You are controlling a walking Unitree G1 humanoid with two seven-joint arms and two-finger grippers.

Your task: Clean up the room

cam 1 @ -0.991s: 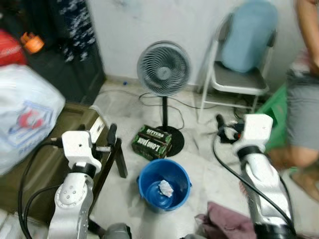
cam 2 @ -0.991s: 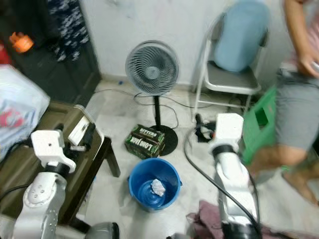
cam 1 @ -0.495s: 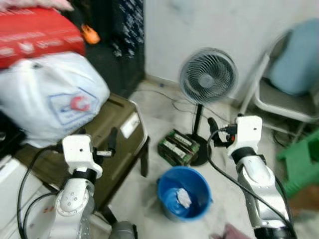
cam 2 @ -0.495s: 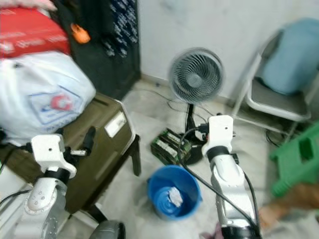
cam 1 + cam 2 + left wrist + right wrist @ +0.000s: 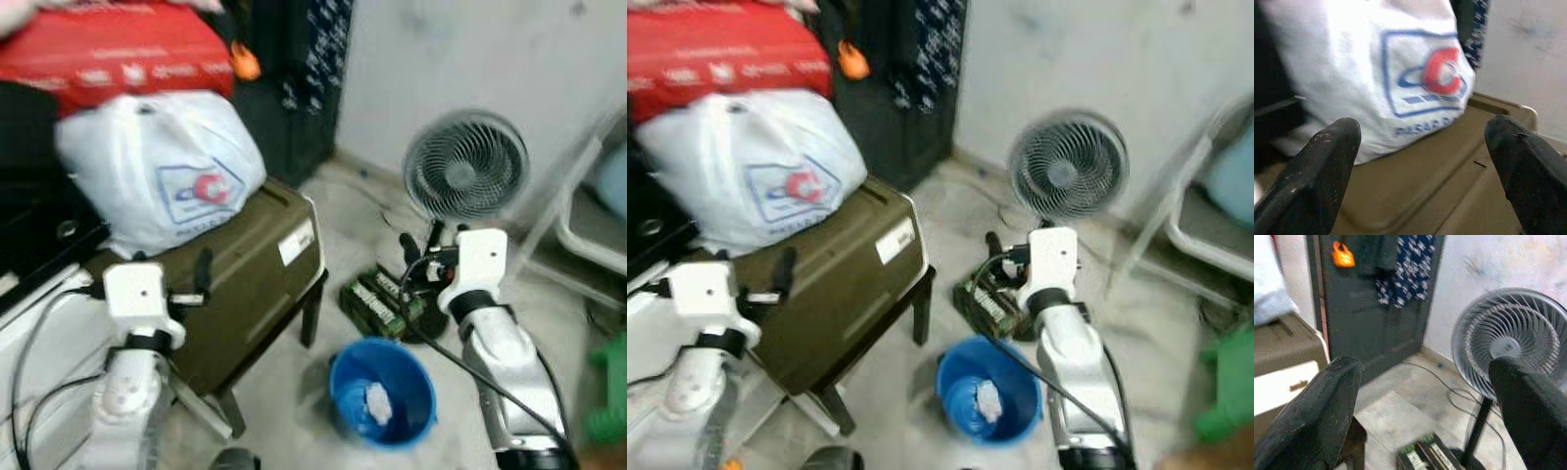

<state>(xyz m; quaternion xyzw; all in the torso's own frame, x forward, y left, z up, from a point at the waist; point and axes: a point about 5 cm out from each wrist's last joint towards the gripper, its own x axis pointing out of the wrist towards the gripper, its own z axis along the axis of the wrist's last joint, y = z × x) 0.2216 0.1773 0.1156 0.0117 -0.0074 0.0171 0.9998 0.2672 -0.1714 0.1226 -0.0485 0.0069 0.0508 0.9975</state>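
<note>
At far left, a red box [image 5: 118,44] stacked above a white bag [image 5: 162,166] with a red and blue logo, bag resting on an olive case [image 5: 260,279] set on dark legs. Just before the case, left gripper [image 5: 1425,171] raised and empty, fingers [image 5: 1317,166] spread wide, aimed at the bag and the case lid. Behind, a dark door [image 5: 1371,308] hung with blue patterned cloth and an orange tag [image 5: 1343,255]. On the floor at centre, a blue bucket [image 5: 382,403] holding crumpled white paper [image 5: 377,399], standing between case and right arm. Just beyond the bucket, a green carton [image 5: 377,304] lying beside the base of a grey fan [image 5: 465,176] near the wall. Right gripper [image 5: 1425,406] up at mid height above the carton, empty, fingers [image 5: 1312,411] wide apart, pointed at the fan and door. At right edge, a chair leg [image 5: 554,220] and something green [image 5: 609,401], both blurred.
</note>
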